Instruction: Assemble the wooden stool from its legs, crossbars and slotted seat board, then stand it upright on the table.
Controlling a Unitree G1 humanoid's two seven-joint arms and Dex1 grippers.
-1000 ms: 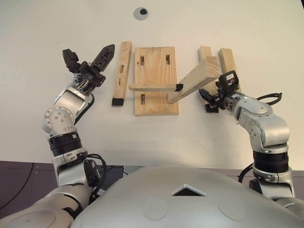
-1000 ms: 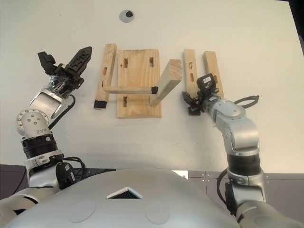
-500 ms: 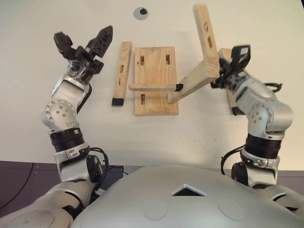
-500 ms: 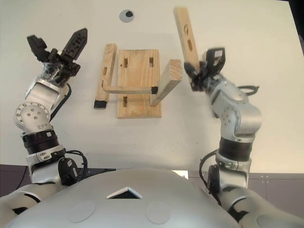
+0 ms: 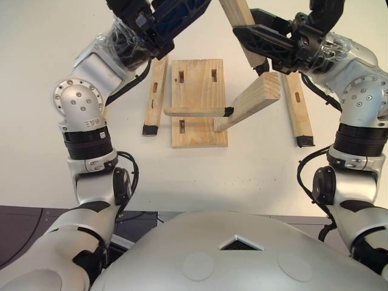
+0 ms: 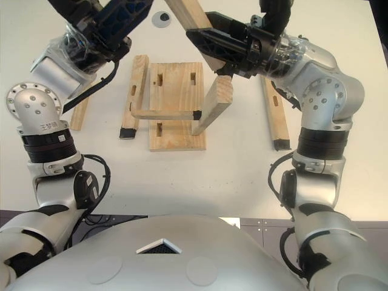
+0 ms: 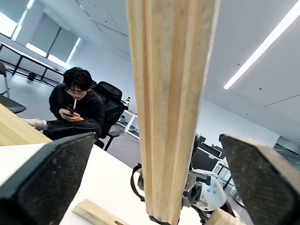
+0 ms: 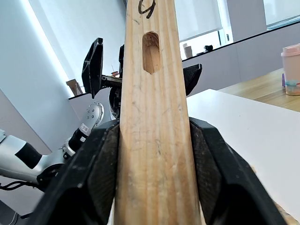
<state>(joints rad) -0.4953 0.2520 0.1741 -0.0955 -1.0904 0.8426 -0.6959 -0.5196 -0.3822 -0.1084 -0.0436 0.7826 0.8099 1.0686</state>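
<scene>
My right gripper [image 5: 254,33] is shut on a slotted wooden leg [image 5: 239,15], held tilted in the air above the table; the leg [image 8: 157,93] runs up between its pads [image 8: 101,173]. My left gripper [image 5: 160,9] is raised and open. In the left wrist view the leg [image 7: 168,93] stands between its spread fingers [image 7: 47,173], untouched. Below, the slotted seat board [image 5: 199,130] lies flat with one leaning leg [image 5: 251,100] and a crossbar [image 5: 191,111] on it. Two more legs lie flat on either side [image 5: 155,91] [image 5: 298,109].
A small grey disc [image 6: 161,19] sits at the far side of the white table [image 5: 200,176]. Another wooden piece [image 6: 79,112] lies under my left arm. The table's front edge is close to my body.
My right gripper has picked the leg up off the table and raised it. My left arm has risen too and swung its open gripper in towards the lifted leg.
</scene>
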